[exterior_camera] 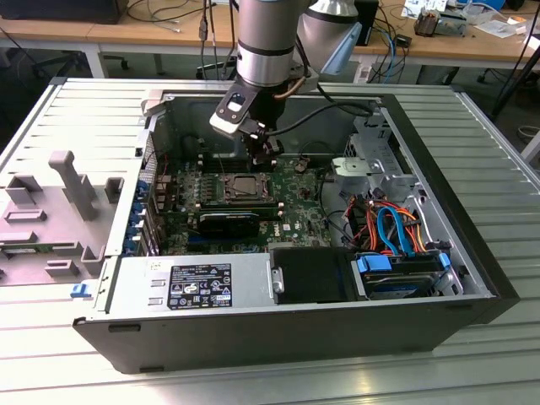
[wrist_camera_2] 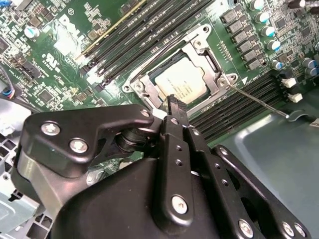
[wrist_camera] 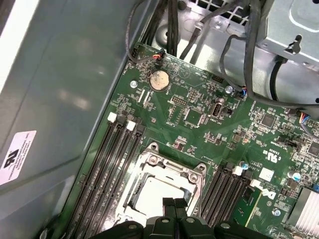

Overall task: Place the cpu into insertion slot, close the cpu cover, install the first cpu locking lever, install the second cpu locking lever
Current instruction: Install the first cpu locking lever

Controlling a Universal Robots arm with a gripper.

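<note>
The cpu (wrist_camera_2: 182, 84), a dull silver square, lies in the insertion slot (exterior_camera: 245, 187) on the green board. The silvery cpu cover (wrist_camera_2: 219, 82) is down around it, and the chip shows through its window. In the first wrist view the cpu (wrist_camera: 157, 194) and cpu cover (wrist_camera: 192, 173) sit just beyond my fingertips. My gripper (exterior_camera: 268, 156) hangs just above the socket's edge, shut with nothing held; in both wrist views its black fingertips (wrist_camera: 174, 202) are pressed together. One thin wire locking lever (wrist_camera_2: 259, 102) sticks out from the socket's corner towards the grey case wall.
Long black memory slots (wrist_camera: 107, 164) flank the socket on both sides. The open computer case (exterior_camera: 472, 278) holds a power supply (exterior_camera: 194, 283), drive bays with orange and blue cables (exterior_camera: 392, 228), and loose black cables (wrist_camera: 234, 55) near the board's edge. A grey plastic shroud (exterior_camera: 59, 202) lies outside.
</note>
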